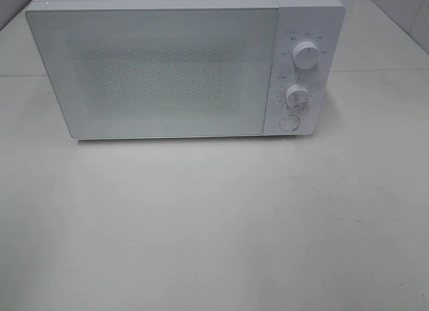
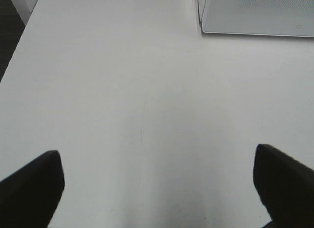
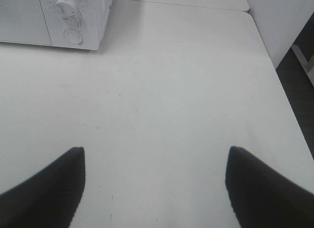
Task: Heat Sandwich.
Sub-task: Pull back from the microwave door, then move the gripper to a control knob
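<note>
A white microwave (image 1: 181, 66) stands at the back of the white table with its door shut and two dials and a round button on its right panel. The sandwich is out of view in every frame. My left gripper (image 2: 157, 186) is open over bare table, its dark fingers (image 2: 29, 188) wide apart, with the microwave's lower door corner (image 2: 255, 14) ahead of it. My right gripper (image 3: 154, 184) is open too, nothing between its fingers (image 3: 44, 188); the microwave's dial panel (image 3: 73, 19) lies ahead of it. Neither arm shows in the exterior high view.
The white table (image 1: 214, 224) stretches in front of the microwave. Its edge and dark floor (image 3: 299, 85) show beside the right gripper, and a dark floor strip (image 2: 10, 36) shows beyond the table edge beside the left gripper. A white wall panel (image 3: 279, 16) stands past the table.
</note>
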You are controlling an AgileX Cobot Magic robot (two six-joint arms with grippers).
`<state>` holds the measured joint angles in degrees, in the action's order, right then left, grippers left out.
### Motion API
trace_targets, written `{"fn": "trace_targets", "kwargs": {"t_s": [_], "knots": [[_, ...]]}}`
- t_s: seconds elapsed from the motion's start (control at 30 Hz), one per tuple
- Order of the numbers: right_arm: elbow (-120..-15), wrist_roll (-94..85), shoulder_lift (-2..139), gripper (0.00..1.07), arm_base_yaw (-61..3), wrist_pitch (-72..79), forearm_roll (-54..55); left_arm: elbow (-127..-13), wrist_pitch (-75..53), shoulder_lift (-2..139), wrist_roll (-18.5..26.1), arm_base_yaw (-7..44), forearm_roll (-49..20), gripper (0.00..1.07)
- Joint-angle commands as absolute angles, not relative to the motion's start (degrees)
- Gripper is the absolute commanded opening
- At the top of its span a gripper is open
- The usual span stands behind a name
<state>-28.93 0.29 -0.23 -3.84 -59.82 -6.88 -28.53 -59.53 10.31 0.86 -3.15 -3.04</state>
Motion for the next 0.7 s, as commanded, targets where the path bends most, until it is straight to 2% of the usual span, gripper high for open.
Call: {"fn": "trace_targets", "kwargs": {"t_s": [0.03,0.4,0.7], "knots": [[-28.8,0.8,-1.7,0.76,-3.6,-59.4,-6.8,-28.4,-59.4,7.8,0.7,-3.3,-3.3,0.98],[-28.8,0.8,-1.7,0.76,-3.6,-59.4,-6.8,-28.4,-59.3,-1.4,0.7,-3.3,-3.3,0.98],[-28.8,0.8,-1.7,0.76,-3.6,-59.4,-6.8,-28.4,-59.3,-1.8,0.7,-3.3,-3.3,0.98]]}}
